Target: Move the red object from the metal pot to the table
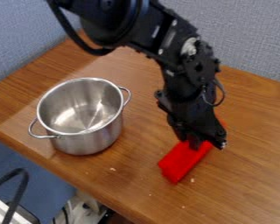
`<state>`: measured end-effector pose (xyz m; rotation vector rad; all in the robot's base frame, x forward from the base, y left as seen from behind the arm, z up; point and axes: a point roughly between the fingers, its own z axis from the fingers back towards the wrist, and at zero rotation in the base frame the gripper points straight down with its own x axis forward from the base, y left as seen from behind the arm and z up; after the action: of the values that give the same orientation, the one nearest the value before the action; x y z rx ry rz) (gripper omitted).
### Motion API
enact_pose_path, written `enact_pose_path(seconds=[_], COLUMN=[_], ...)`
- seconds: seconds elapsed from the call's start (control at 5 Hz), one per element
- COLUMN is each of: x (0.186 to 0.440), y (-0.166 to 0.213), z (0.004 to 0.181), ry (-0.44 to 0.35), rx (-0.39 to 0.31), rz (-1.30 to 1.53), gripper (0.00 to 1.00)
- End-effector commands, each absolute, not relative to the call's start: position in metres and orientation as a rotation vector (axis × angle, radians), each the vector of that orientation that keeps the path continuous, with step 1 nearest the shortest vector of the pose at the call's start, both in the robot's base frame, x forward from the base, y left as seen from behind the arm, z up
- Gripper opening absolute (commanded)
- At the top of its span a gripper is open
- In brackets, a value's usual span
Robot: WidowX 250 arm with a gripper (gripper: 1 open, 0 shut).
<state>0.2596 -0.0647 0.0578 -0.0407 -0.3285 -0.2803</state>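
The red object, a bright red block, is held in my gripper low over the middle of the table, its long side pointing away from the pot. My gripper points down over the block and is holding it. The black fingers hide how wide the jaws stand. The metal pot stands empty at the left, well apart from the block.
The table's rounded front edge runs across the lower left, clear of the red block. Past that edge, a dark cable and floor clutter show at the bottom left. A blue-grey wall stands behind the table.
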Motion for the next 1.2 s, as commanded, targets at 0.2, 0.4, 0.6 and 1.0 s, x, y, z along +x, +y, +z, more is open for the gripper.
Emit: enact_pose_path(seconds=[0.2, 0.4, 0.6, 1.0], x=[0.276, 0.283, 0.289, 0.288], y=[-0.038, -0.026, -0.028, -0.037], z=[0.046, 0.037, 0.040, 0.038], ry=[-0.341, -0.351, -0.346, -0.333], rx=[-0.058, -0.081, -0.110, -0.125], rz=[-0.288, -0.284, -0.287, -0.352], gripper=[0.00, 0.00, 0.00, 0.00])
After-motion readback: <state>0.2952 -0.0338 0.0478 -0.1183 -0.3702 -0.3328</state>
